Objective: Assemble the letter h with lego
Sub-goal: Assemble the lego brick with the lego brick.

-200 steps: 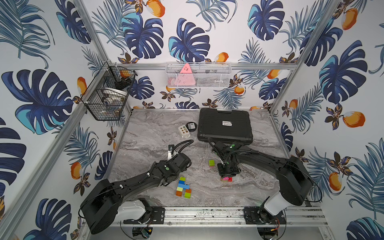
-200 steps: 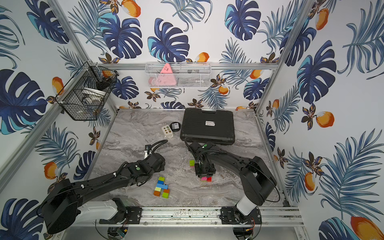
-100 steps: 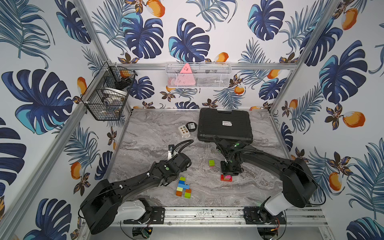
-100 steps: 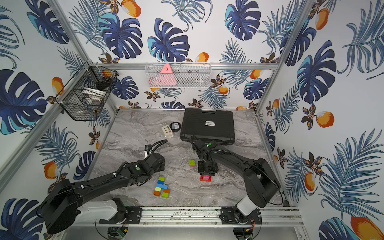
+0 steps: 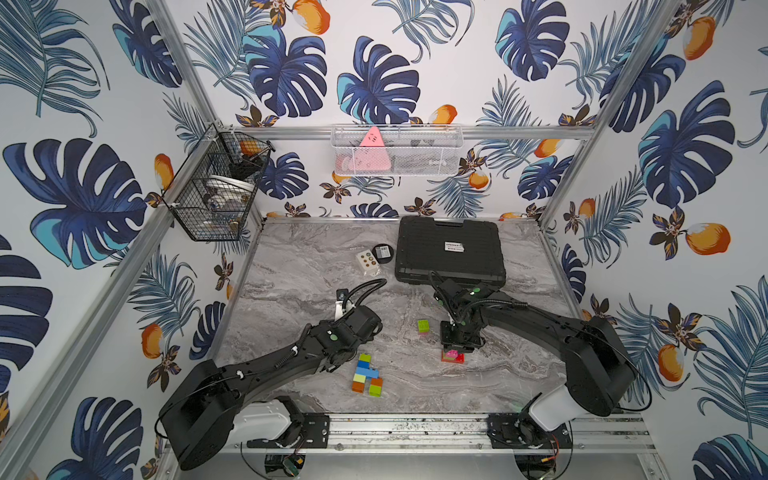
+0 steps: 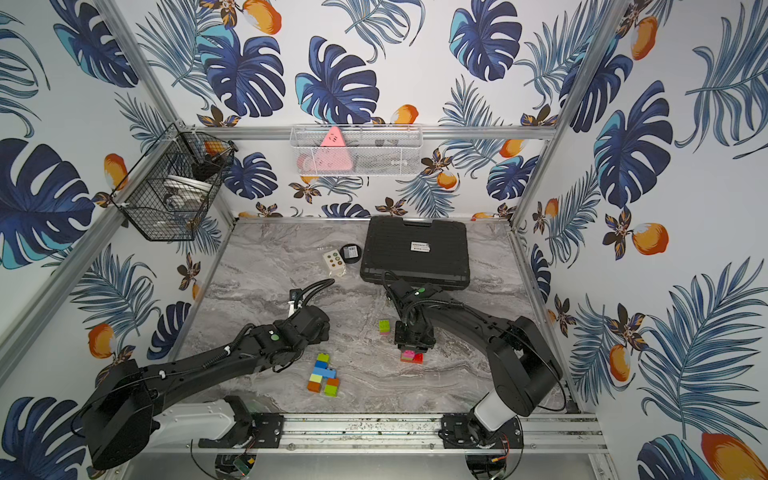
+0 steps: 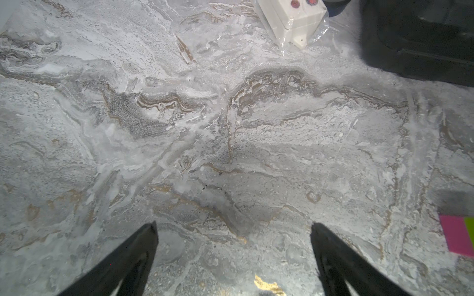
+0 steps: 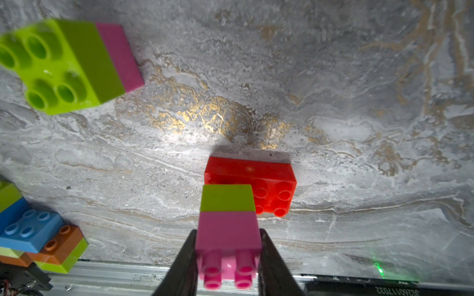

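The right gripper (image 8: 227,233) is clenched on 1 pink brick (image 8: 228,223), which has 1 lime green brick (image 8: 227,197) joined beneath it. This 2-brick stack sits over one end of the red brick (image 8: 272,179). Whether it is pressed home cannot be told. In both top views the stack is held over the red brick, a little out from the front edge of the black case (image 5: 449,249). A loose lime-and-pink pair (image 5: 423,325) lies just beside the right gripper, nearer to the case than the stack is. A cluster of blue, lime green and orange bricks (image 5: 366,376) lies farther from the case, toward the left arm. The left gripper (image 7: 233,226) is spread wide and holds nothing, over bare marble. The case's corner and a white dotted box (image 7: 292,20) lie beyond its fingertips.
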Controlling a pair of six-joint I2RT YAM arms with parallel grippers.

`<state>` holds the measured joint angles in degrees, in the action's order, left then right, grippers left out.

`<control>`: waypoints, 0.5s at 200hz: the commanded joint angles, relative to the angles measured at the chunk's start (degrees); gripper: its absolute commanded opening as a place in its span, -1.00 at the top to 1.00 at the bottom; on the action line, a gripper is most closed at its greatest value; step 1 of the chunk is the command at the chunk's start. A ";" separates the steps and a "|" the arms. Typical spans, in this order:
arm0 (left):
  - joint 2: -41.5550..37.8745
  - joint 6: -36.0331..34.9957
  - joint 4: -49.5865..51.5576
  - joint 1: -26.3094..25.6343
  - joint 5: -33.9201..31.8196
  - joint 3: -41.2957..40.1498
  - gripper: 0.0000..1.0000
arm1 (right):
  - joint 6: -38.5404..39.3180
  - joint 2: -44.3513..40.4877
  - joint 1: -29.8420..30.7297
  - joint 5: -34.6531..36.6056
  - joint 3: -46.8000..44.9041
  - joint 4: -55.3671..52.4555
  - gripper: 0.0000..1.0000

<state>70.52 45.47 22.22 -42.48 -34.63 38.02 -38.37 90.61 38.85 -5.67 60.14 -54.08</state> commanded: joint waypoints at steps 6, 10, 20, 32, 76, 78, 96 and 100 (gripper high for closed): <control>-0.04 0.53 -0.17 0.11 -0.35 0.45 -0.96 | -0.85 0.79 0.00 -0.36 -0.05 0.38 0.50; -0.03 0.58 -0.15 0.09 -0.35 0.47 -0.96 | -0.85 0.95 0.00 -0.17 -0.03 0.40 0.50; -0.03 0.58 -0.11 0.11 -0.27 0.48 -0.96 | -0.90 1.38 0.00 0.00 -0.03 0.50 0.51; -0.03 0.52 -0.16 0.09 -0.34 0.47 -0.96 | -1.13 2.18 -0.01 0.26 -0.04 0.49 0.50; -0.12 0.59 0.19 0.12 -0.83 0.48 -0.96 | -2.34 7.97 0.35 0.31 2.79 -1.26 0.52; -0.19 0.65 0.19 0.16 -0.80 0.48 -0.96 | -2.37 8.04 0.28 0.38 2.77 -1.21 0.52; -0.38 0.67 0.37 0.12 -0.71 0.48 -0.96 | -3.86 8.75 0.83 2.29 2.16 -0.80 0.58; -0.53 0.63 0.37 0.12 -0.63 0.43 -0.96 | -4.30 9.05 1.04 2.87 1.88 -0.66 0.59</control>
<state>70.48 45.47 22.31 -42.44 -34.63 38.02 -39.53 97.32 39.18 -6.07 63.75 -56.60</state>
